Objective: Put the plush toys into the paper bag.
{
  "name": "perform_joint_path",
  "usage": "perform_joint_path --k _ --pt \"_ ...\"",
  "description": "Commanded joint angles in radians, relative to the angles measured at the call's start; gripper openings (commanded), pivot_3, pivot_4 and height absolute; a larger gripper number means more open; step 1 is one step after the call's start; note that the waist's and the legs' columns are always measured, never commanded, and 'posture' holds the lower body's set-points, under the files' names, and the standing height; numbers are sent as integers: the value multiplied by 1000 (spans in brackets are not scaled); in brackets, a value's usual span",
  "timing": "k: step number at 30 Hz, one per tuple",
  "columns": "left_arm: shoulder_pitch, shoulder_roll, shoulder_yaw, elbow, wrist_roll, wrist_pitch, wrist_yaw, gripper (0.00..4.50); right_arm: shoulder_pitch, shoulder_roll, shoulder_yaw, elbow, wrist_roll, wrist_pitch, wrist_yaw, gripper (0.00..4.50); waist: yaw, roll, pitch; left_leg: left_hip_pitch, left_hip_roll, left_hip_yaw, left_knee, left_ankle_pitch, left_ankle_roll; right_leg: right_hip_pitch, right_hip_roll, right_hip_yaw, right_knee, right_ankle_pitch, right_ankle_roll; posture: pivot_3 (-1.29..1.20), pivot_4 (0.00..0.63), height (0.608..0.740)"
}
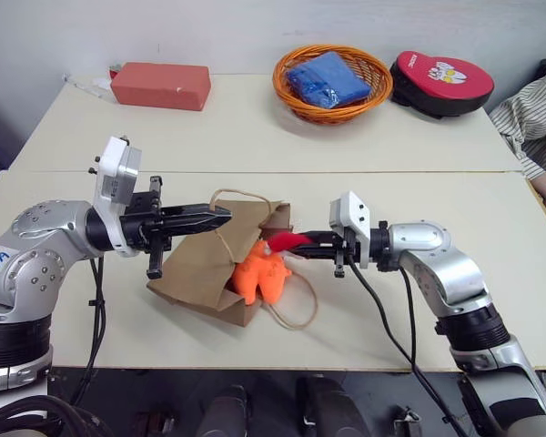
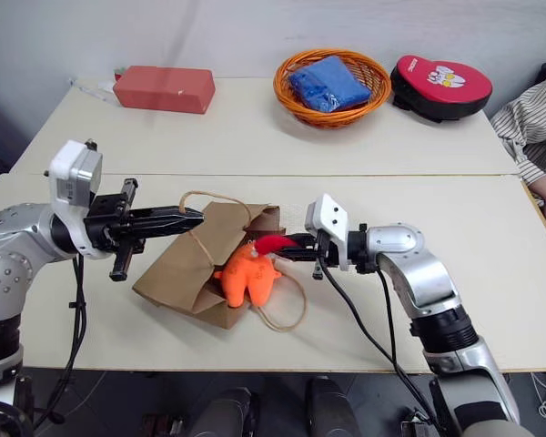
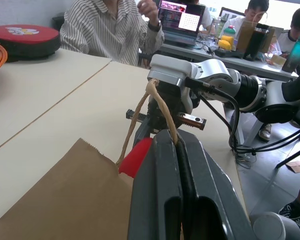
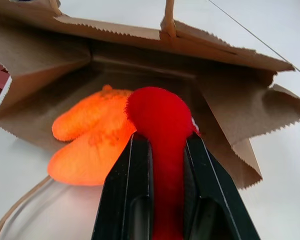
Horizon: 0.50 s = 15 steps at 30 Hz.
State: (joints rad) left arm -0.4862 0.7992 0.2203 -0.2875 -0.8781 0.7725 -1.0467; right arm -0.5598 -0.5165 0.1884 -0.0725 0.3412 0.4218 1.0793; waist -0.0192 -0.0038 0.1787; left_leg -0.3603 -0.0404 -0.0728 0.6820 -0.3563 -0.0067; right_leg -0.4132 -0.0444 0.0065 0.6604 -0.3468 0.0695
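The brown paper bag (image 1: 196, 264) lies on its side on the near table, mouth facing my right arm. My left gripper (image 1: 223, 217) is shut on its upper cord handle (image 3: 162, 107) and holds that side of the mouth lifted. The orange plush toy (image 1: 262, 273) rests in the mouth, partly sticking out. My right gripper (image 1: 300, 242) is shut on the small red plush toy (image 4: 157, 115), level and pointing at the opening, just above the orange one. In the right wrist view the bag's inside (image 4: 225, 100) lies straight ahead of the red toy.
The bag's other handle loop (image 1: 296, 314) lies on the table near the front edge. On the far table stand a red block (image 1: 160, 86), an orange basket (image 1: 300, 100) with a blue cloth (image 1: 328, 80), and a red-and-black pad (image 1: 441, 82). A person's striped sleeve (image 1: 528, 127) is at the far right.
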Motion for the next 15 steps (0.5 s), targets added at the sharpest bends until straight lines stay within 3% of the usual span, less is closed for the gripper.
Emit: perform_joint_path --k 1,4,7,15 --pt "-6 6 19 -30 -24 -4 3 0 -8 37 6 14 -21 -17 -46 235 -3 0 0 0 0 0 0 0 0 0 0 0 0 0 0 0 150 740" --pt "-15 -1 9 -29 -21 -6 3 0 -38 107 32 70 -47 -13 -98 235 -11 0 0 0 0 0 -1 0 0 -1 0 0 0 0 0 0 150 740" --pt "-28 -5 0 -29 -18 -11 2 0 -61 111 71 102 -99 -37 -91 235 -10 0 0 0 0 0 -1 0 0 -2 1 0 1 0 0 0 150 740" --pt "-26 -10 2 -44 -21 -12 12 0 -27 1 -1 57 -62 -24 -28 235 -3 0 0 0 0 0 0 0 0 0 0 0 0 0 0 0 150 740"
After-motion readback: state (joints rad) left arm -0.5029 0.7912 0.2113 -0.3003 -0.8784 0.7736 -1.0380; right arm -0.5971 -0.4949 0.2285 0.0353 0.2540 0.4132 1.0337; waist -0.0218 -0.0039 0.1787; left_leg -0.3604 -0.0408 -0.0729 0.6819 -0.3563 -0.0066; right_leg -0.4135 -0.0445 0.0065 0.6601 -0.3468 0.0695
